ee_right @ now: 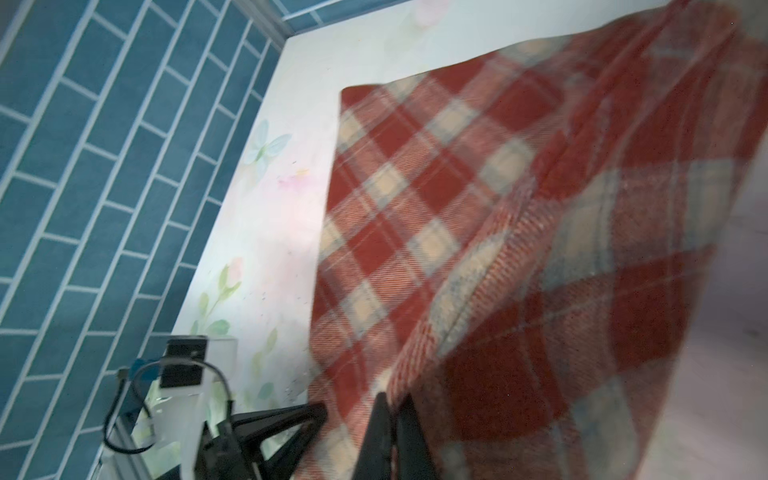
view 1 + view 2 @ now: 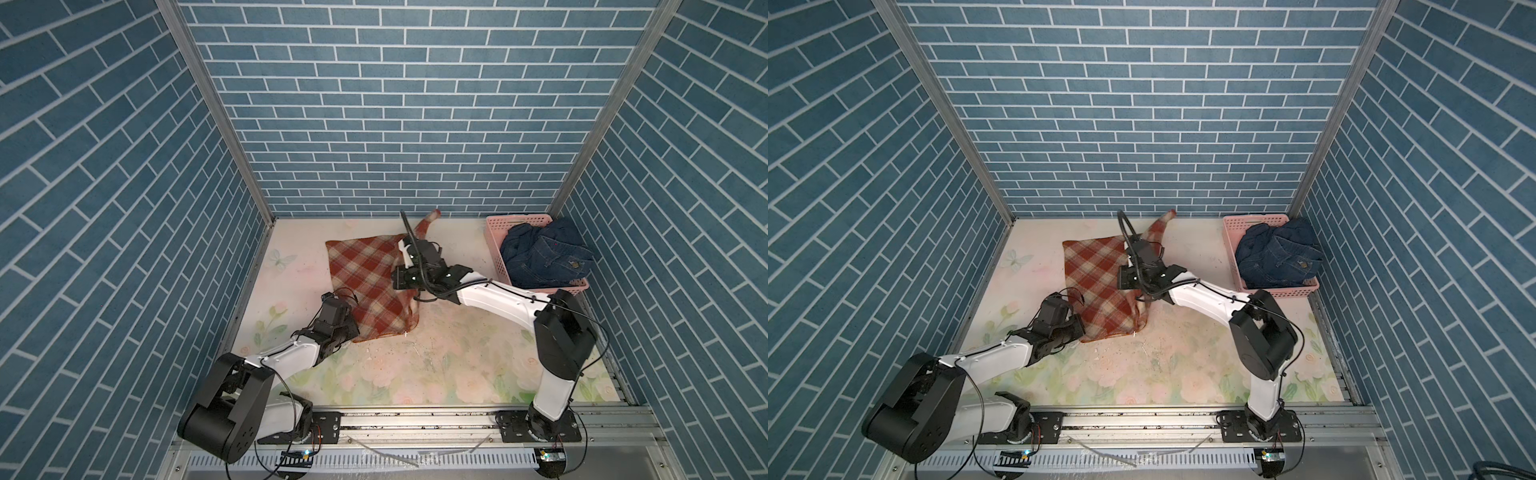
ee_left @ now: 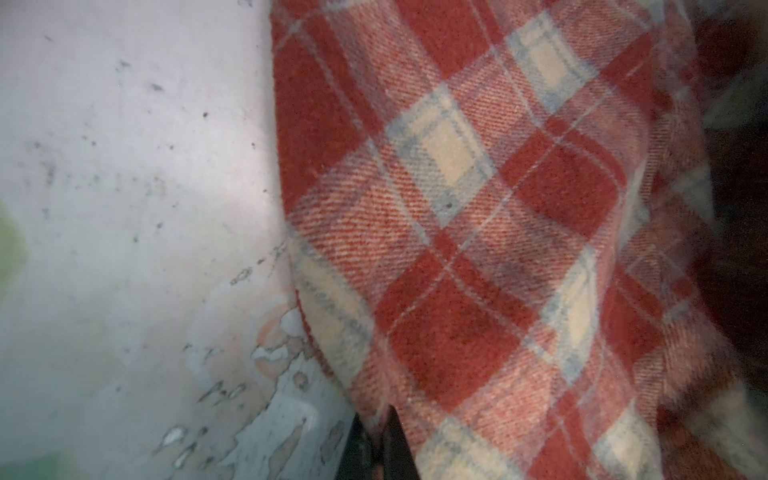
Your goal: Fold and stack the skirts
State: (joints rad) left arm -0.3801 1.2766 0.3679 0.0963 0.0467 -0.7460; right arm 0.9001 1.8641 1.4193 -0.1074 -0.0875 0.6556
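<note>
I have both pincers pinched on the plaid skirt (image 2: 368,278). It lies on the table (image 2: 457,357), a bit left of the middle and toward the far wall. My left gripper (image 3: 376,442) is closed tight on the skirt's near left corner. My right gripper (image 1: 390,419) is closed tight on the skirt's right side, and the cloth there is lifted and hangs from it in a fold.

I think this is the start of the first fold. To do it well, I want to lift both pinched spots at the same height and move them at the same speed, so the cloth does not twist. I should keep it a little stretched between the two arms, then lay it down flat, edge on edge. If I pull too hard, the skirt may slide across the table.

The plaid skirt looks thick, fuzzy and soft, like wool, with red and cream squares. One thin end of it pokes toward the far wall.

The denim skirts (image 2: 544,257) are dark blue and look stiffer. They sit crumpled in the pink basket (image 2: 493,243) at the far right, which is plastic with lots of little holes.
</note>
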